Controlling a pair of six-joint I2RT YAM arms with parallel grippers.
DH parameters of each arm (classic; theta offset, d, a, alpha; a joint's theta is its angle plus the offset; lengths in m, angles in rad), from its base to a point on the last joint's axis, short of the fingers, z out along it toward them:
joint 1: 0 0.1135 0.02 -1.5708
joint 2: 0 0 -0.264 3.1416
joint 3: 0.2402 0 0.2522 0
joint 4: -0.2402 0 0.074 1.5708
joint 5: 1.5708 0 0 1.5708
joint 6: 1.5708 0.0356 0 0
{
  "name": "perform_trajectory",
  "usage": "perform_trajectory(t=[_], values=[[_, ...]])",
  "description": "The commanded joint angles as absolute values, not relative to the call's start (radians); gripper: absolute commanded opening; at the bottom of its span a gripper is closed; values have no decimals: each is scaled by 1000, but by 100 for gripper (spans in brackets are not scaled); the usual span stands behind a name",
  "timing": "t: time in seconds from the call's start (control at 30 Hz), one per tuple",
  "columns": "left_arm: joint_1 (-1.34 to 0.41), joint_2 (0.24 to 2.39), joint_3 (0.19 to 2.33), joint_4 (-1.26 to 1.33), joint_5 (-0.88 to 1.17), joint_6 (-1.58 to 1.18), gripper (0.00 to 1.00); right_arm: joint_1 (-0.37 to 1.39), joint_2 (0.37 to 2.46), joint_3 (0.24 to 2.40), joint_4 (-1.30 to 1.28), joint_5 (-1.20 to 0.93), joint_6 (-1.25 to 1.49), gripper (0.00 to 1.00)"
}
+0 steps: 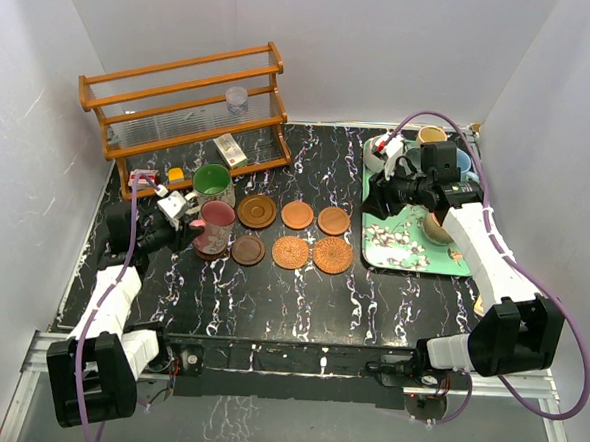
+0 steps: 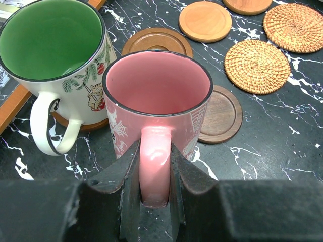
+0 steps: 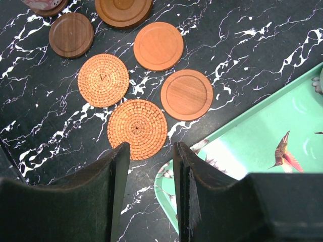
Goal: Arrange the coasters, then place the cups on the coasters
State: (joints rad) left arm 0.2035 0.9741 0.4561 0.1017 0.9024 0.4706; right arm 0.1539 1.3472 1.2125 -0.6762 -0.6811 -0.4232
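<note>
My left gripper [image 2: 154, 151] is shut on the handle of the pink cup [image 2: 157, 85], which stands upright beside the green cup [image 2: 50, 40]. The green cup rests on a brown coaster [image 2: 75, 124]. A brown coaster edge [image 3: 55, 10] shows under the pink cup's base. Six bare coasters lie in two rows to the right: three wooden [image 1: 257, 211] [image 1: 297, 215] [image 1: 333, 220], then a dark wooden one [image 1: 248, 249] and two wicker [image 1: 290, 252] [image 1: 332, 254]. My right gripper [image 3: 151, 151] hangs open and empty over the tray's left edge. More cups [image 1: 432, 135] stand on the tray, partly hidden by the right arm.
A mint-green patterned tray [image 1: 413, 250] lies at the right. A wooden rack [image 1: 182, 99] with a small clear plastic cup [image 1: 237, 99] stands at the back left. Small items [image 1: 177, 175] lie in the bottom of the rack. White walls enclose the table.
</note>
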Motion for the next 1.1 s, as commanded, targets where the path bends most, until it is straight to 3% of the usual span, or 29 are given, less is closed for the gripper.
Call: perform_trajectory(t=[0.0, 0.27, 1.07], values=[[210, 956, 463, 111, 956, 528, 0, 146, 1312, 1206, -627, -704, -419, 38], [210, 937, 462, 18, 926, 592, 12, 147, 1307, 1201, -624, -706, -418, 39], [217, 865, 449, -125, 815, 697, 27, 146, 1296, 1189, -623, -712, -425, 39]])
